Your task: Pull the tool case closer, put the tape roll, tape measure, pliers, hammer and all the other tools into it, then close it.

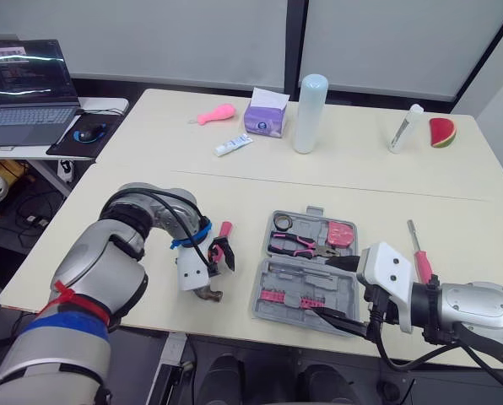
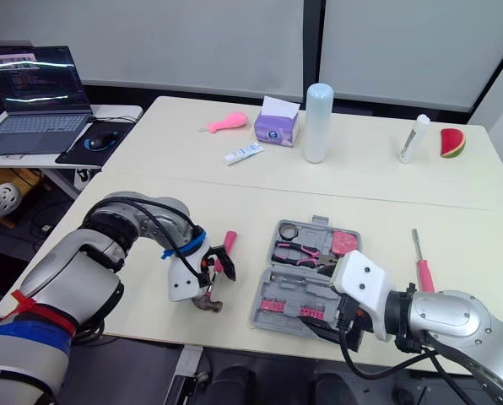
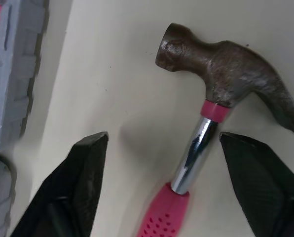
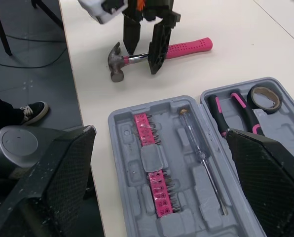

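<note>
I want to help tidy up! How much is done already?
Done: tape roll, pliers and tape measure lie in the open tool case. In hand: the left gripper, open, straddles the hammer on the table, not gripping yet. Left: hammer, the pink-handled screwdriver beside the case, then closing it.

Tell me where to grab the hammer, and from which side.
Take the hammer on its chrome neck, just below the head, coming straight down from above. It lies flat on the table, and the neck is its narrowest part. The left gripper hovers there, jaws open either side.
</note>
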### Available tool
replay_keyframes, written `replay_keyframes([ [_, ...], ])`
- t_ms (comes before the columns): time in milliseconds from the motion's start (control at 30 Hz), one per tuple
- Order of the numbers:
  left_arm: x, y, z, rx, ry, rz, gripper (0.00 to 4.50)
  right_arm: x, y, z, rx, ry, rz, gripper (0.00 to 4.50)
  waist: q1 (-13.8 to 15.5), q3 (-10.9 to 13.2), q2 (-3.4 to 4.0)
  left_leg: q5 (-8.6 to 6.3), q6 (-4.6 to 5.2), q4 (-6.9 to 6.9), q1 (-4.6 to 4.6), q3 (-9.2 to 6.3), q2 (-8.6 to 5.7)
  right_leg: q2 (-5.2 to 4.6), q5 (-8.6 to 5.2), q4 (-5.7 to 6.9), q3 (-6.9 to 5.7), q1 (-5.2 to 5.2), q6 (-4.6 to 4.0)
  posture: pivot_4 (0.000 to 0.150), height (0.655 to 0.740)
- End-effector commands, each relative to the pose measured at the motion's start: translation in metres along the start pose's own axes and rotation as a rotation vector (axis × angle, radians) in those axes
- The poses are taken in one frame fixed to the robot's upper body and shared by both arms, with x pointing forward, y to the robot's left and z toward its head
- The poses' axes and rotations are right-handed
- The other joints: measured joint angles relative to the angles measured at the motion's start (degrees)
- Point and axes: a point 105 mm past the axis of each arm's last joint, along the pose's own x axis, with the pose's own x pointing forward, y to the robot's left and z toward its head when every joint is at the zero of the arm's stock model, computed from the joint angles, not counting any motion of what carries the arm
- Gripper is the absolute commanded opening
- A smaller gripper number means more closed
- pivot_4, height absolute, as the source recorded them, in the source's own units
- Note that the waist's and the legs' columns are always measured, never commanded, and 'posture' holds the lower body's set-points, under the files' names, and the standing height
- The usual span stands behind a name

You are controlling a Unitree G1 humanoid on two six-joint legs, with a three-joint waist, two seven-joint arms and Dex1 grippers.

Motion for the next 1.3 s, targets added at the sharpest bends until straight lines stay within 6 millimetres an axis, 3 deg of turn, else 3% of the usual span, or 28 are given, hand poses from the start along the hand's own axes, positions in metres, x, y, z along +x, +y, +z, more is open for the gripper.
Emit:
replay_keyframes([
  [33,0.013,-0.005,-0.001,0.041,0.013,-0.034,2.49,-0.002,0.006,0.009,-0.035,-0.024,0.016,4.50,0.0,0.0,0.07,0.00,0.00,0.00,0.02,0.01,0.00,-0.01,0.00,0.01,0.01,0.00,0.01,0.150,0.7161],
  [167,0.018,-0.008,-0.002,0.085,0.013,-0.033,1.23,-0.003,0.005,0.008,-0.032,-0.019,0.013,4.50,0.1,-0.3,0.29,0.02,0.04,0.00,0.25,0.00,-0.02,-0.05,0.00,0.02,0.01,0.25,0.01,0.150,0.7161],
  [300,0.007,-0.004,-0.004,0.113,0.014,0.003,0.06,-0.003,0.005,0.008,-0.030,-0.017,0.012,4.50,0.3,-0.3,0.30,0.04,0.06,0.01,0.26,0.00,-0.08,-0.09,-0.01,0.01,0.00,0.30,0.01,0.150,0.7161],
  [600,-0.032,0.003,-0.002,0.168,-0.009,0.046,0.02,0.000,0.006,0.009,-0.019,-0.037,0.025,4.50,0.3,0.0,-0.19,0.05,0.03,0.03,-0.23,0.02,-0.03,-0.09,0.00,0.05,-0.11,-0.17,0.01,0.150,0.7161],
  [967,-0.047,-0.001,0.000,0.193,-0.008,0.008,0.02,0.011,0.003,0.008,-0.008,-0.032,0.047,4.50,0.0,0.0,-0.19,0.06,0.02,0.05,-0.38,0.03,0.00,-0.07,-0.01,0.23,-0.09,-0.47,0.01,0.150,0.7161],
  [1300,-0.057,0.000,0.003,0.085,0.005,0.247,0.02,0.025,0.001,0.011,0.001,-0.027,0.061,4.50,-0.1,0.0,-0.19,0.07,0.01,0.12,-0.37,-0.02,0.02,-0.12,-0.01,0.54,-0.10,-0.52,0.01,0.150,0.7161],
])
